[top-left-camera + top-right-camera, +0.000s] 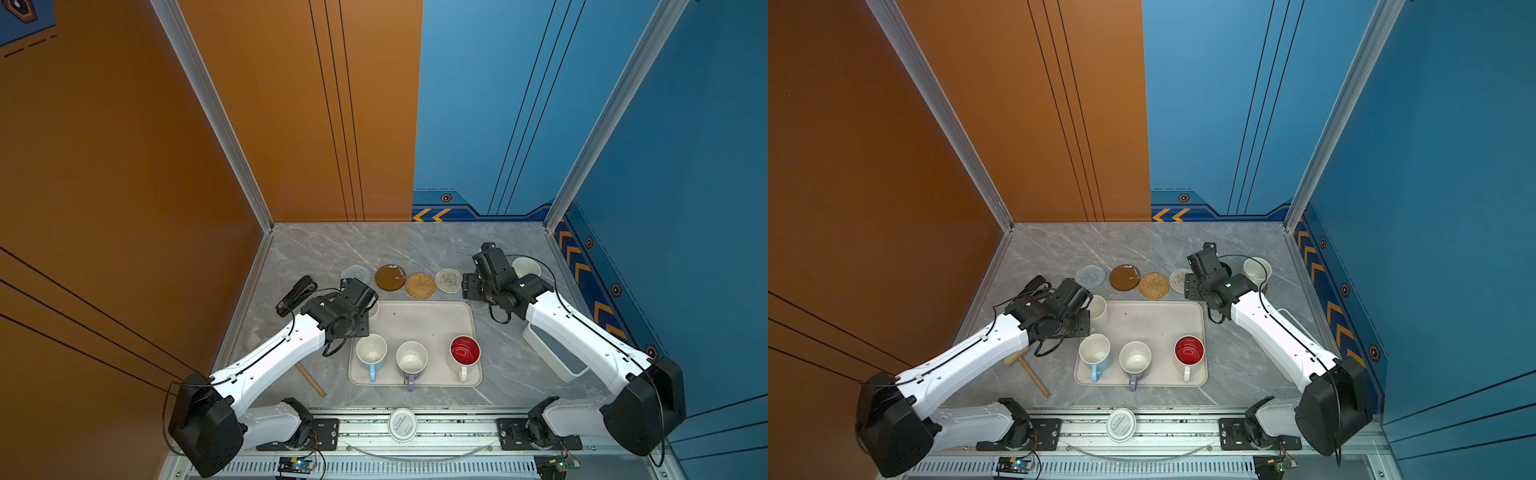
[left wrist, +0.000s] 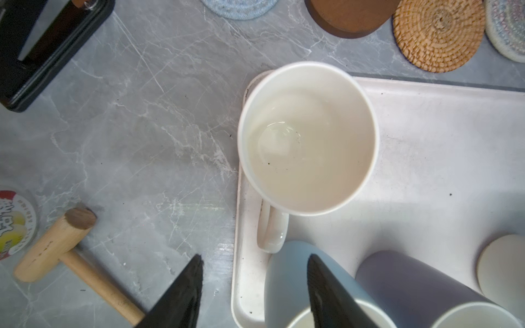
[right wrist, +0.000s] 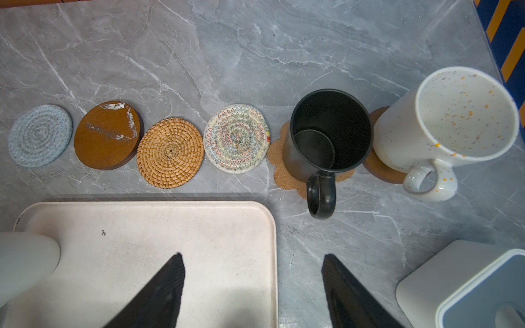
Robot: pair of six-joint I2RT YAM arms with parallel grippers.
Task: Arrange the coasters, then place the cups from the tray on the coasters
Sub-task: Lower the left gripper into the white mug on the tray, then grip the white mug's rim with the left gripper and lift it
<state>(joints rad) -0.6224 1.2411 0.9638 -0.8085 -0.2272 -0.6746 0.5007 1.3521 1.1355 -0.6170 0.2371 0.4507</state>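
- Left pincer (image 2: 254,257) hangs open, nothing between its fingers, right over the rim of the tray (image 2: 426,136).
- Just ahead of it, the white mug (image 2: 308,139) stands upright in the tray's corner, untouched, with its handle turned back toward the pincer.
- Close beneath one finger sits the light blue mug (image 2: 287,272), and the lavender mug (image 2: 403,281) is right beside that.
- Further along that row is the red-lined mug (image 1: 464,351). All four are on the tray.
- Right pincer (image 3: 252,255) is open and empty too, one finger over the tray's corner, the other over the bare surface (image 3: 369,227).
- Ahead of it runs a row of bare coasters: the grey-blue coaster (image 3: 39,135), a brown disc (image 3: 108,136), the rattan coaster (image 3: 170,152) and the whitish woven coaster (image 3: 237,137).
- Ahead on its surface-side finger, the matte black mug (image 3: 331,130) sits on the paw-shaped coaster (image 3: 277,153).
- Beyond that, the speckled mug (image 3: 466,113) rests on a second brown disc (image 3: 375,167).
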